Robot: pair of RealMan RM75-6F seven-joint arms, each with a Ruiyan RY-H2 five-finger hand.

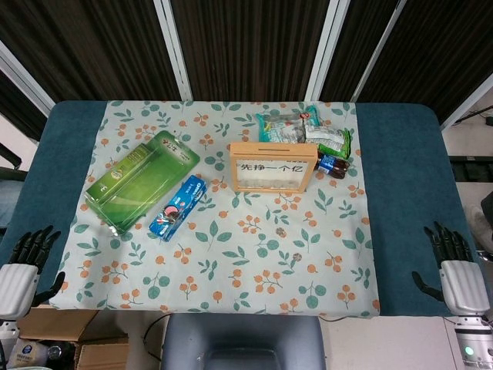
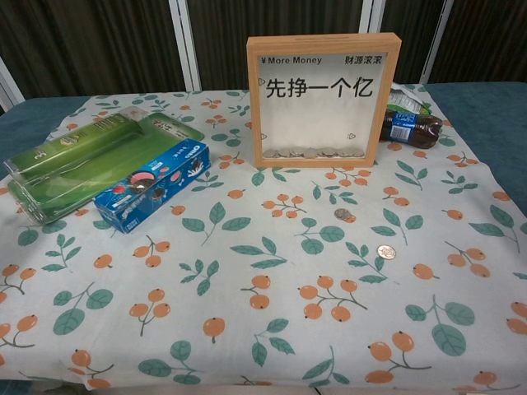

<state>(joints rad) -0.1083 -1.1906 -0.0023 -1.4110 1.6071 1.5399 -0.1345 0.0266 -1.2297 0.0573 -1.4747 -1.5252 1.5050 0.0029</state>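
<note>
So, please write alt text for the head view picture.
Two open robot hands, left hand and right hand, hover over the near table corners. On the floral cloth stand a wooden coin frame, green box, cookie pack and snacks.

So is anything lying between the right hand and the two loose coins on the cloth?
Nothing visible. The right hand hovers open over the table's near right corner. Only bare blue table and flat floral cloth separate it from the coins. The money box stands behind them.
</note>
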